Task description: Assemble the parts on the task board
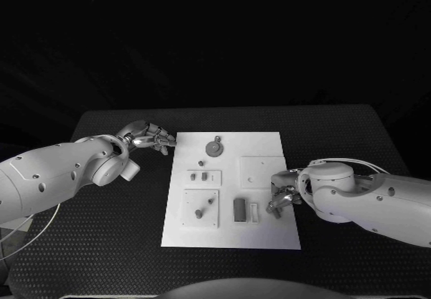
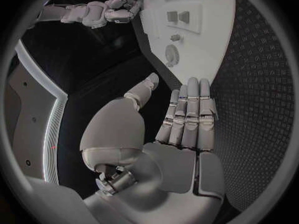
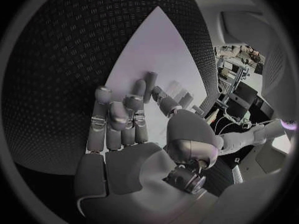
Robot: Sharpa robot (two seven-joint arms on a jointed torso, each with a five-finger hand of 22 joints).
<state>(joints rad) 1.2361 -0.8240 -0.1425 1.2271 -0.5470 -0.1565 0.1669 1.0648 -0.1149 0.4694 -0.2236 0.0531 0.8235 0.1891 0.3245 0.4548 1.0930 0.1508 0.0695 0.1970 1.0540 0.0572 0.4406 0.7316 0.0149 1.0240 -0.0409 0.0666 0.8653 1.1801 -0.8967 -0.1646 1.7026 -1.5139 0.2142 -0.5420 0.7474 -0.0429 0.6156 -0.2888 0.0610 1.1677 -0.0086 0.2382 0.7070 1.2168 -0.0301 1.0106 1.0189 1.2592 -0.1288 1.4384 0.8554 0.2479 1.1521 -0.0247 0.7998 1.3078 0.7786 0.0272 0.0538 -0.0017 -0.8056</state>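
Other parts lay untouched on the task board (image 1: 269, 140) as we flanked it, right hand closed on a small cylinder, left hand (image 1: 151, 137) open, holding nothing, seemingly ready to reach.

Two white robot arms reach in from opposite sides. The left arm (image 1: 54, 174) comes in from the left and stretches forward, ending in a silver left hand (image 1: 149, 137) held ahead of its wrist. Seen from the wrist camera, this hand's fingers (image 2: 190, 109) lie straight and close together, side by side, with the thumb set apart to one side; nothing is held in it. The right arm (image 1: 377, 202) comes in from the right, bent inward. Its right hand (image 1: 280, 198) points toward the middle, fingers (image 3: 118, 119) bent, thumb and a fingertip pinching a small dark cylinder.
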